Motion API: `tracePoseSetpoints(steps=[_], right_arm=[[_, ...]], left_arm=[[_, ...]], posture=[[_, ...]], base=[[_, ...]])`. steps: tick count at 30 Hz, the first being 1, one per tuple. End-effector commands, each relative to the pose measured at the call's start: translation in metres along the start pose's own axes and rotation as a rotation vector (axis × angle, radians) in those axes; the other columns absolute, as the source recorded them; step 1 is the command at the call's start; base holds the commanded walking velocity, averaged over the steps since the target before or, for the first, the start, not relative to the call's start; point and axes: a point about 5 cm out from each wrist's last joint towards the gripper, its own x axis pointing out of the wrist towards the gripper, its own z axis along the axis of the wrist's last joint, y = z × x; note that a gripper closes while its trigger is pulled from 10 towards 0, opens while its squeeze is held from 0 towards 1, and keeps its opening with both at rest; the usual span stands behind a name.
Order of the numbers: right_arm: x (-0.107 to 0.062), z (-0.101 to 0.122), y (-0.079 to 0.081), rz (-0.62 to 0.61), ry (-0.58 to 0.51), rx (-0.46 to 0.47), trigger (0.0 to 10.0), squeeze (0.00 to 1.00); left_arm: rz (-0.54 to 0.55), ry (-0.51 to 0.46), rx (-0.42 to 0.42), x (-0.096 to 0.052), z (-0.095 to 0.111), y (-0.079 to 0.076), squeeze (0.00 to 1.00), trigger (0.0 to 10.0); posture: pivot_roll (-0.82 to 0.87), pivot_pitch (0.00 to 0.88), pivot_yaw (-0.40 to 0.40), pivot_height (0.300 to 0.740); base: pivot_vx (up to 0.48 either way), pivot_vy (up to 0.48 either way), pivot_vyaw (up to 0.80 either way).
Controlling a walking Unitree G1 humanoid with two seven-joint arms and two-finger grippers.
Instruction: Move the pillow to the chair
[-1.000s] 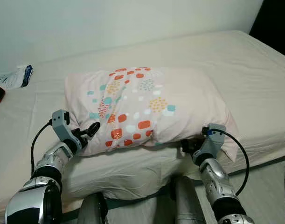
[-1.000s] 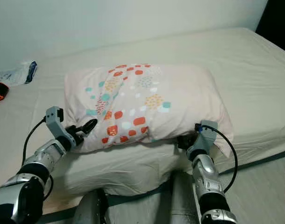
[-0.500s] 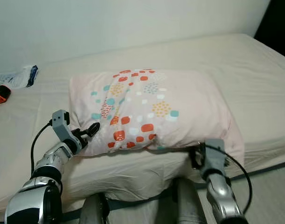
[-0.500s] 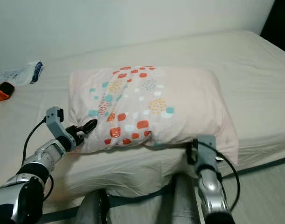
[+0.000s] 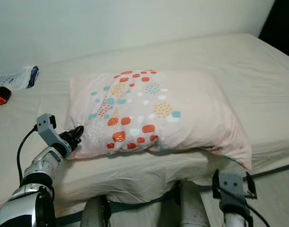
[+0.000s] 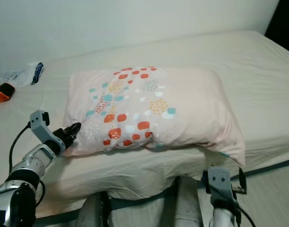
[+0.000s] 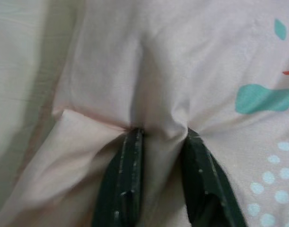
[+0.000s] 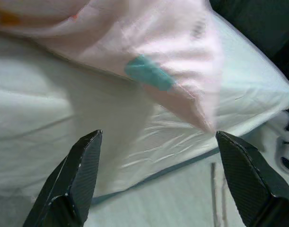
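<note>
Cream bed (image 5: pixel 258 71), patterned pillow (image 5: pixel 158 111) pinched by left claw (image 5: pixel 77 134), right claw (image 8: pixel 158 182) spread, free.

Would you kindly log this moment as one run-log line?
pillow: on bed | left gripper: shut on pillow corner | right gripper: open, off pillow, below bed edge | chair: unseen
</note>
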Motion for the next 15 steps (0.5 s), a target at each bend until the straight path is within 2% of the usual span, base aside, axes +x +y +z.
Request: tracePoseSetpoints(steps=[1,2,3,7,9,13,15], right_arm=[[-0.001,0.01,-0.008,-0.059,-0.049,0.037,10.0,0.0],[-0.001,0.01,-0.008,-0.059,-0.049,0.037,10.0,0.0],[0.0,0.016,-0.015,-0.102,-0.059,0.089,10.0,0.0],[0.003,0.026,-0.021,-0.137,-0.075,0.16,10.0,0.0],[0.004,0.031,-0.021,-0.15,-0.077,0.184,10.0,0.0],[0.005,0.039,-0.027,-0.278,-0.041,0.259,10.0,0.0],[0.005,0.04,-0.028,-0.297,-0.034,0.27,10.0,0.0]], left_arm=[[0.007,0.007,-0.027,-0.002,-0.004,0.002,0.24,0.0],[0.007,0.007,-0.027,-0.002,-0.004,0.002,0.24,0.0],[0.0,0.007,-0.038,-0.001,-0.005,0.001,0.18,0.0],[-0.006,0.01,-0.048,0.0,-0.005,-0.001,0.13,0.0],[-0.009,0.013,-0.047,0.0,-0.006,-0.001,0.13,0.0],[-0.019,0.017,-0.049,0.0,-0.004,-0.001,0.09,0.0],[-0.019,0.016,-0.049,0.0,-0.004,-0.001,0.09,0.0]], posture=[[-0.11,0.109,0.086,0.565],[-0.11,0.109,0.086,0.565],[-0.11,0.108,0.087,0.565],[-0.12,0.112,0.089,0.565],[-0.12,0.113,0.089,0.565],[-0.12,0.113,0.088,0.565],[-0.12,0.113,0.088,0.565]], base=[[0.0,0.0,0.0],[0.0,0.0,0.0],[0.0,0.0,0.0],[0.0,0.0,0.0],[0.0,0.0,0.0],[0.0,0.0,0.0],[0.0,0.0,0.0]])
